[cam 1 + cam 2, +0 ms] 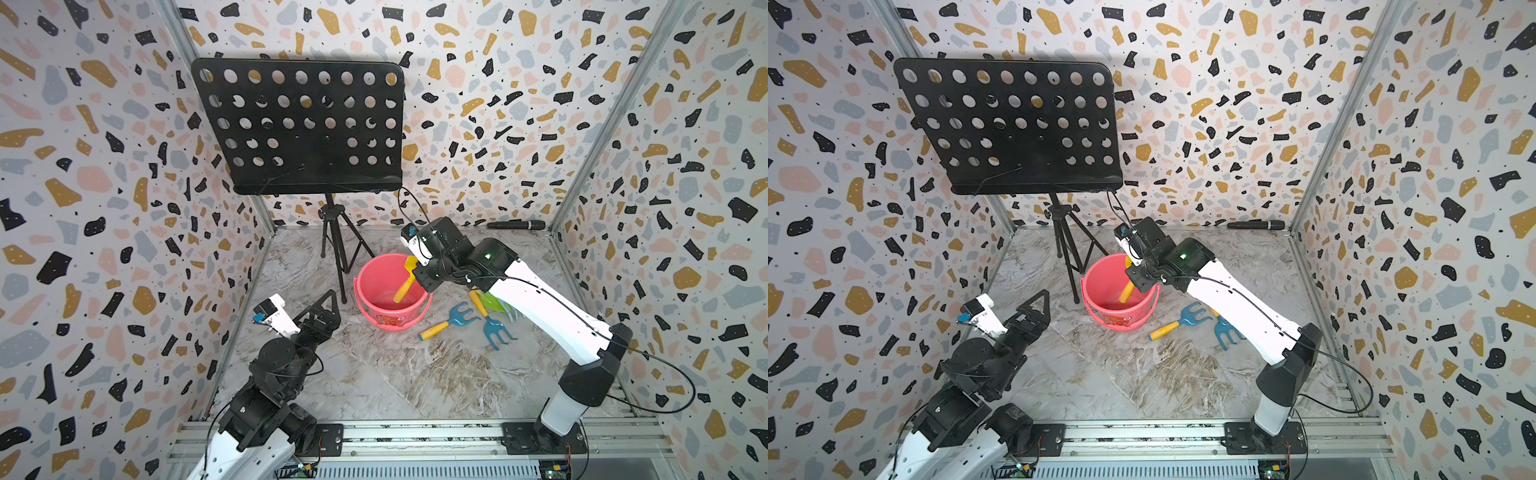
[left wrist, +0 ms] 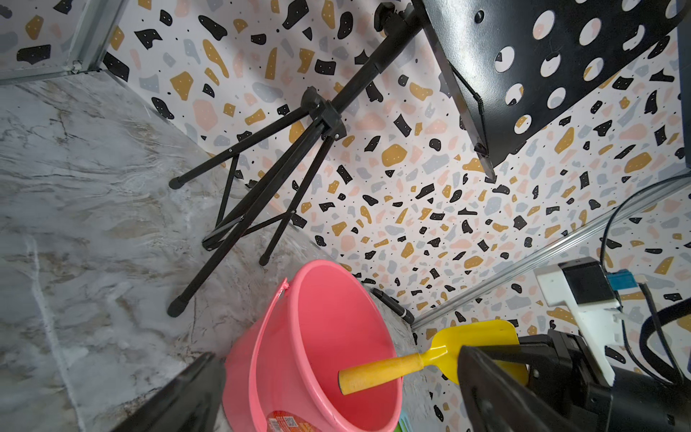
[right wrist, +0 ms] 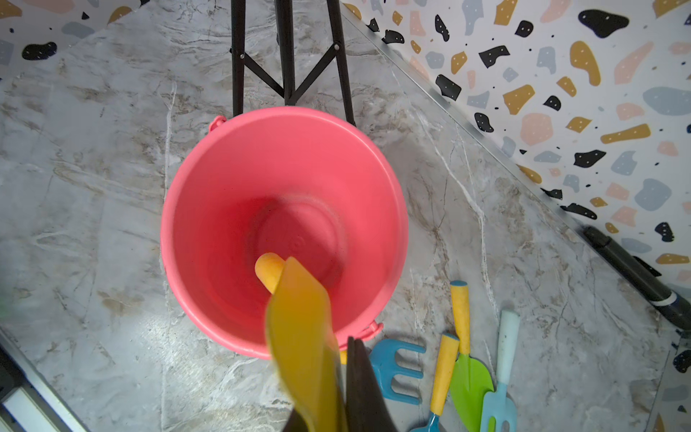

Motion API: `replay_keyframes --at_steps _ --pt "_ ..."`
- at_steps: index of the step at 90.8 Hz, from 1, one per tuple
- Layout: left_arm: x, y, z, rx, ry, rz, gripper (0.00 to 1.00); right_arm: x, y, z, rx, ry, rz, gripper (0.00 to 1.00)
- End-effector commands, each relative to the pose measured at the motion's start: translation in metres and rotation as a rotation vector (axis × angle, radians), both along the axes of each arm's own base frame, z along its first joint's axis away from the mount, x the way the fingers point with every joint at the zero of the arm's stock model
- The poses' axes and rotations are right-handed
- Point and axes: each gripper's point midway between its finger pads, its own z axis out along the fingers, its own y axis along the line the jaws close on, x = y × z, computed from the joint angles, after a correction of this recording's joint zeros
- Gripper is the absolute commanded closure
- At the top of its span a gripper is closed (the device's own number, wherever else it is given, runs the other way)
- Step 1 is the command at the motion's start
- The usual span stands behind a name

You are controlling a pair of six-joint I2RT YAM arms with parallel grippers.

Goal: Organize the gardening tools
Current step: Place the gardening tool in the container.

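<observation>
A black perforated metal music stand (image 1: 299, 124) on a tripod stands just behind the pink plastic bucket (image 1: 376, 278); a black microphone (image 1: 515, 225) lies along the back wall; the grey marble-patterned tabletop (image 1: 395, 374) is boxed in by terrazzo-print walls (image 1: 104, 208); the right gripper (image 1: 417, 270) pinches the blade of the yellow plastic shovel (image 1: 405, 286), with the handle pointing down inside the bucket; a blue forked rake (image 1: 451, 322), a second blue rake (image 1: 492, 328), a green spade (image 3: 469, 377) and a pale-blue white-handled tool (image 3: 503, 359) lie beside the bucket, partly under the right arm; the left gripper (image 1: 328, 307) hovers spread wide, holding nothing.
</observation>
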Motion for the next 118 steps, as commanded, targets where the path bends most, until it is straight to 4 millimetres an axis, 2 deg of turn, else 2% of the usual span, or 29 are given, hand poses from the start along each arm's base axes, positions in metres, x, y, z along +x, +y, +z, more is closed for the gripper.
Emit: replay_keyframes --at_steps 1,29,50,67,92,118 --pt "-0.002 0.004 0.013 0.007 -0.029 0.016 0.01 0.004 0.002 0.007 -0.041 -0.037 0.035 1.0" --pt "-0.001 0.006 0.01 0.015 -0.019 0.026 0.0 0.026 0.024 -0.045 -0.148 0.005 0.051 1.0" --pt "-0.001 0.006 0.01 0.019 -0.018 0.026 0.0 0.038 0.035 -0.071 -0.183 0.012 0.059 1.0" --pt "-0.002 0.007 0.012 0.028 -0.022 0.03 0.0 0.045 0.037 -0.089 -0.226 0.021 0.051 0.99" --pt "-0.003 0.009 0.015 0.034 -0.024 0.037 0.01 0.047 0.039 -0.105 -0.248 0.04 0.043 0.88" --pt "-0.004 0.011 0.017 0.041 -0.027 0.044 0.01 0.049 0.04 -0.108 -0.241 0.043 0.035 0.73"
